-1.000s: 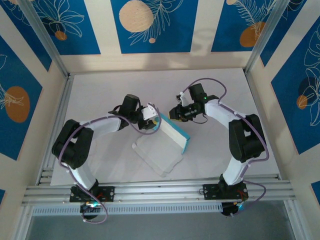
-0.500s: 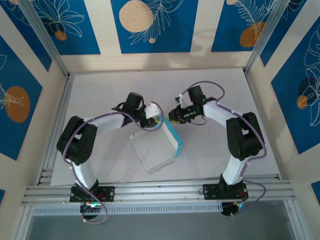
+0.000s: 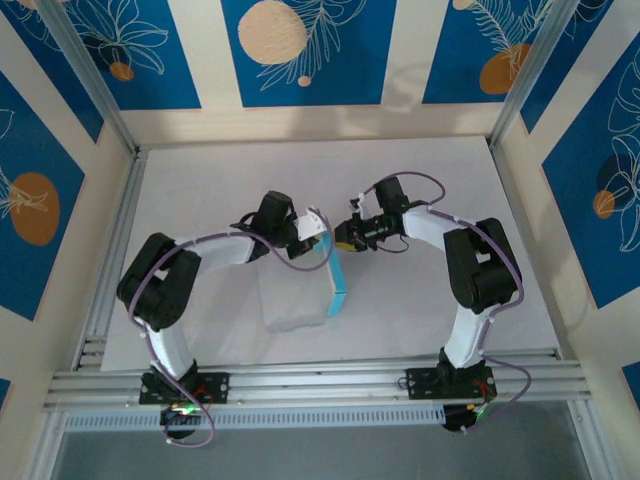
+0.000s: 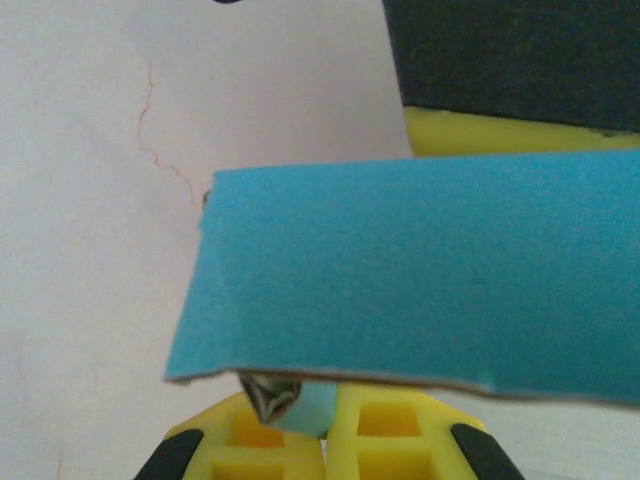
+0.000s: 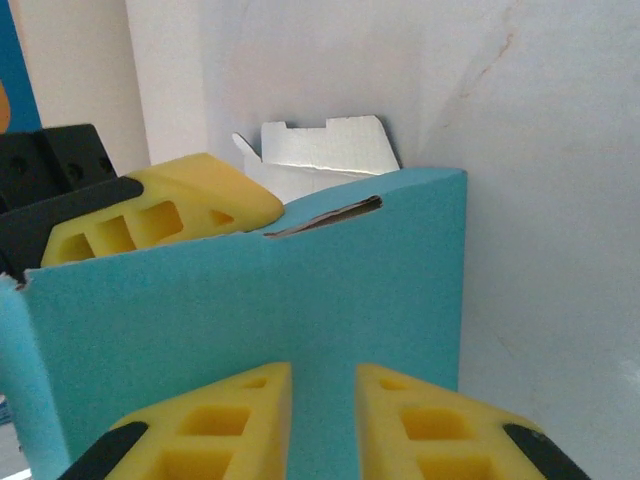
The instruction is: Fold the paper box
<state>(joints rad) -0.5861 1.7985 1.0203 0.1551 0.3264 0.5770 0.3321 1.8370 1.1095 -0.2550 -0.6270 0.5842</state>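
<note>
Box (image 3: 297, 295) mid-table (image 3: 200, 180): white panel flat, blue wall upright along its right edge. Left gripper (image 3: 310, 232) and right gripper (image 3: 343, 236) at far end.

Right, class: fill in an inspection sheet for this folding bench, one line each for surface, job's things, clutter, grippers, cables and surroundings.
Surface: white table, faint hairline marks.
Job's things: paper box, part folded; white panel lying flat, blue wall standing along its right edge.
Clutter: nothing seen.
Grippers: left gripper shut on a bit of the box's card; right gripper at the blue wall, fingers nearly together, grip unclear.
Cables: purple cables looped along both arms.
Surroundings: blue patterned walls; metal rail at the near edge.
</note>
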